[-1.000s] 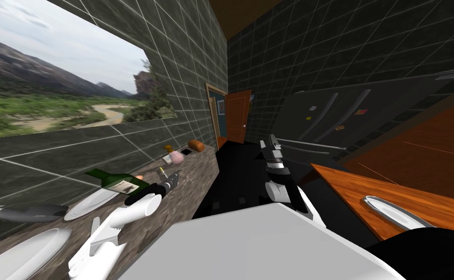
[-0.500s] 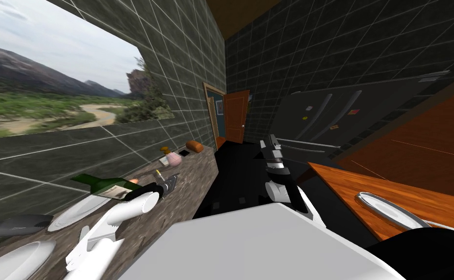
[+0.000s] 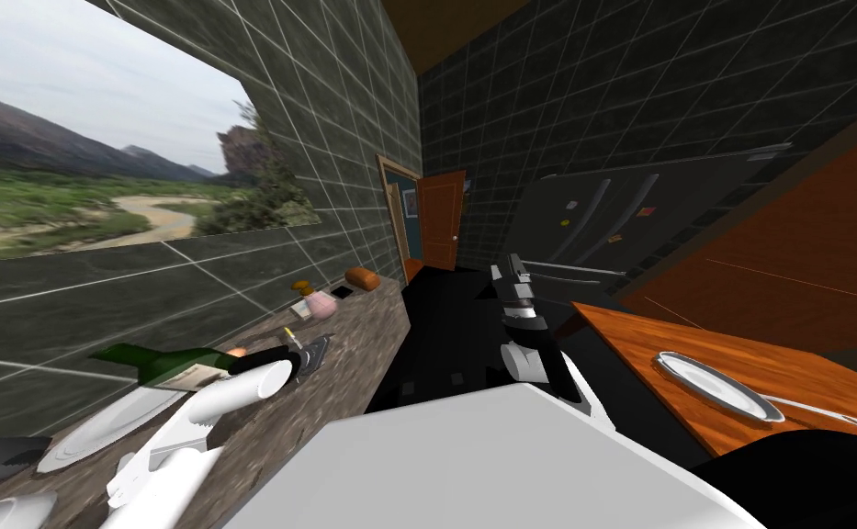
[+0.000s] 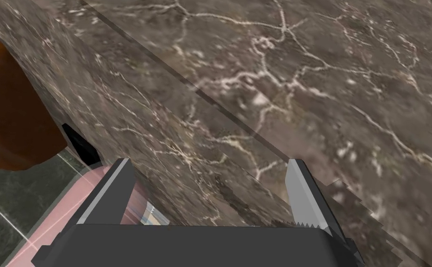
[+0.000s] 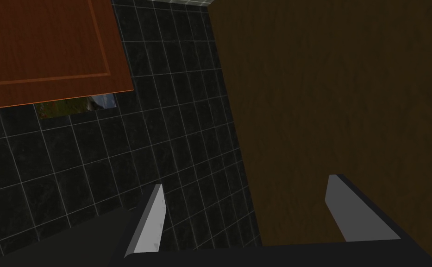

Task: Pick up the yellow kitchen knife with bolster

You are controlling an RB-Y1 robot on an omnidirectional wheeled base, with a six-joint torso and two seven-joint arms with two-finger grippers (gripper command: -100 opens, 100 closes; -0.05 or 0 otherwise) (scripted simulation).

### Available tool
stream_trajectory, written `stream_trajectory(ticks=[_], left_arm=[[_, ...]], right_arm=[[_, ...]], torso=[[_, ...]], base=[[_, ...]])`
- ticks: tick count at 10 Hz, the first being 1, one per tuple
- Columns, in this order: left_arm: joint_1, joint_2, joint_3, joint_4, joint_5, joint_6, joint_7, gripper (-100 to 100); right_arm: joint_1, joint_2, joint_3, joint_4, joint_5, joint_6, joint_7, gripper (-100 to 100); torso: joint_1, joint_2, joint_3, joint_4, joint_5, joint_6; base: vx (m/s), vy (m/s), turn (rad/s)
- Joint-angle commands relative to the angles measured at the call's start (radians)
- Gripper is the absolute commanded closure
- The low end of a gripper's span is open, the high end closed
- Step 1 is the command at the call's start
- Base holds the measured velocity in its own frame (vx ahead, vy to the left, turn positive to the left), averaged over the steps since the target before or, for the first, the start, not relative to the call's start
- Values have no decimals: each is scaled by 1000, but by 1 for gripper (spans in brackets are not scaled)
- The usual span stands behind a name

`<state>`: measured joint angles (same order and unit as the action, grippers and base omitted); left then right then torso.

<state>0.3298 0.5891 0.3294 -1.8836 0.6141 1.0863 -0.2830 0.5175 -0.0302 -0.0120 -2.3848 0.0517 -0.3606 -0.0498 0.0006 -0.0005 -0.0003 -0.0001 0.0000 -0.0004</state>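
Observation:
The yellow-handled knife (image 3: 292, 334) lies small on the brown marbled counter (image 3: 362, 349), between a green bottle (image 3: 164, 364) and a pink jar (image 3: 322, 306). My left gripper (image 3: 314, 353) hovers low over the counter just beside the knife, on its near right. In the left wrist view its fingers (image 4: 113, 192) stand wide apart over bare marbled counter (image 4: 275, 92), nothing between them; the knife is hidden there. My right gripper (image 3: 513, 279) is raised at mid-picture, fingers (image 5: 149, 225) apart and empty.
White plates (image 3: 95, 426) lie on the counter's near left. A brown loaf (image 3: 363, 277) sits at the far end, its brown side (image 4: 6, 120) showing in the left wrist view. An orange table (image 3: 784, 367) with a long-handled pan stands to my right.
The whole head picture has slid left, so my head or base has turned. The left gripper keeps about the same place beside the knife and stays open.

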Motion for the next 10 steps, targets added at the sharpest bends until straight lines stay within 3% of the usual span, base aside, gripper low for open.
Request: stream_trajectory(ticks=[1,2,4,5,7,10], left_arm=[[-2,2,2,0,2,41,-2,-100],[-20,28,20,33,34,76,-33,-100],[-20,28,20,33,34,117,-33,-100],[-39,53,38,65,66,154,-65,-100],[-39,53,38,65,66,189,-65,-100],[-74,101,72,127,126,284,-127,-100]], right_arm=[[0,0,0,0,0,0,0,0],[0,0,0,0,0,0,0,0],[0,0,0,0,0,0,0,0],[0,0,0,0,0,0,0,0],[0,0,0,0,0,0,0,0],[0,0,0,0,0,0,0,0]], torso=[[0,0,0,0,0,0],[0,0,0,0,0,0],[0,0,0,0,0,0],[0,1,0,0,0,0],[0,1,0,0,0,0],[0,1,1,0,0,0]], base=[[0,0,0],[3,-3,-129],[3,2,-35],[-1,-5,-149],[-2,1,-28],[-9,2,-113]])
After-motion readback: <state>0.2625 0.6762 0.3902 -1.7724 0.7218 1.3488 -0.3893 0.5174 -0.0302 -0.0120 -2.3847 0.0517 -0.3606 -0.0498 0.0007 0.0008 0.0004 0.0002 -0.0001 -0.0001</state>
